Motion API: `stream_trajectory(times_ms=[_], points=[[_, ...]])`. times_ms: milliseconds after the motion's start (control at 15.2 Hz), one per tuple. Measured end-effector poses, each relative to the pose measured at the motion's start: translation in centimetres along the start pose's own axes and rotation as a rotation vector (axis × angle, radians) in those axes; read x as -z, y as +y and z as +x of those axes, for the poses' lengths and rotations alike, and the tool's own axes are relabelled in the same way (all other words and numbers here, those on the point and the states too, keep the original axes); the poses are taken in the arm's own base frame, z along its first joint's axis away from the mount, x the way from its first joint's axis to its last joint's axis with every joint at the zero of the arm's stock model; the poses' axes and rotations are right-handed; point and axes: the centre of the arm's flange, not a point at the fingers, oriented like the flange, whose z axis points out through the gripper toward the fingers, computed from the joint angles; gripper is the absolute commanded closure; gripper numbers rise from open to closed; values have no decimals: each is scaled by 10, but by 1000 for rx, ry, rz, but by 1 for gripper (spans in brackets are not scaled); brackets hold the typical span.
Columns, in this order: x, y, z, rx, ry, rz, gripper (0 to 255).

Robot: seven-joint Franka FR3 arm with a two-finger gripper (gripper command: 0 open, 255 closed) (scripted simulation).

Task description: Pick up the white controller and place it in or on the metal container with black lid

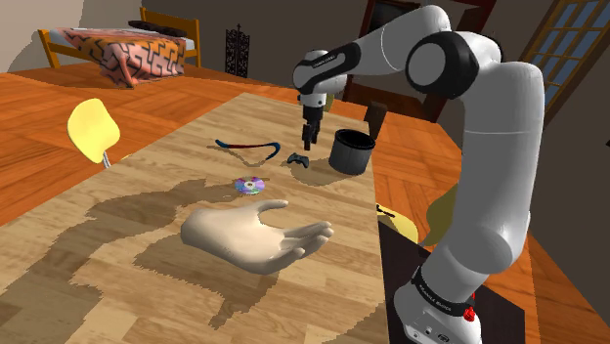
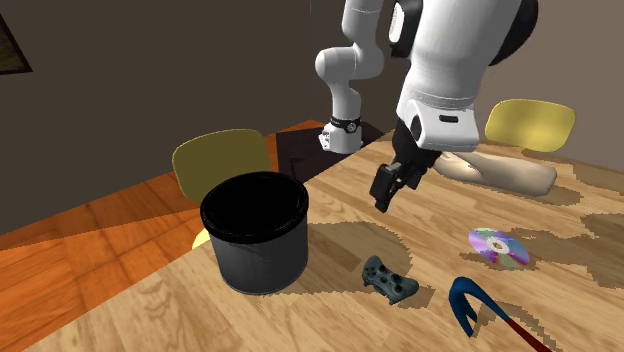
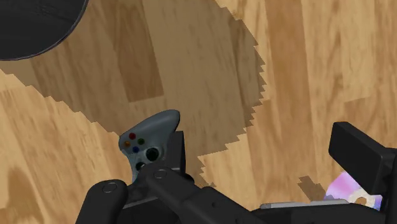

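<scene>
Aligning the fingers (image 3: 357,151) over the controller (image 2: 388,280) appears to be the step in hand. The controller lies flat on the bench (image 1: 147,254), just beside the container (image 2: 255,250) and not touching it. The disc (image 2: 499,247) lies farther from the container than the controller does. The gripper (image 2: 384,192) hovers above the controller, clear of it, with both fingers spread apart and holding nothing. In the wrist view the controller sits against one finger, not midway between the two. Shift the gripper sideways toward the controller before any descent; otherwise one fingertip is likely to land on the shell. Close across the narrow waist between the two handle lobes, since the rounded lobes probably let flat pads slip. Descend until the pads bracket the body just above the bench, then close. The controller renders grey-blue, not white. It has a smooth curved shell, small coloured buttons and a dark round stick. The container is a dark grey cylinder with a smooth wall, slightly narrower at its base. Its top is flat black, and it cannot be told whether that is a lid or an open mouth, so plan the release centred over it. The bench shows pale wood grain with jagged darker patches.
</scene>
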Motion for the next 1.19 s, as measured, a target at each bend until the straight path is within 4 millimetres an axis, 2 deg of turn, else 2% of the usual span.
stream_trajectory(times_ms=[264, 396, 924, 1188], points=[[-22, 35, 39, 32, -7, 5, 0], [-32, 47, 52, 46, -11, 7, 0], [-72, 51, 59, 51, -13, 8, 0], [-74, 51, 59, 51, -12, 8, 0]])
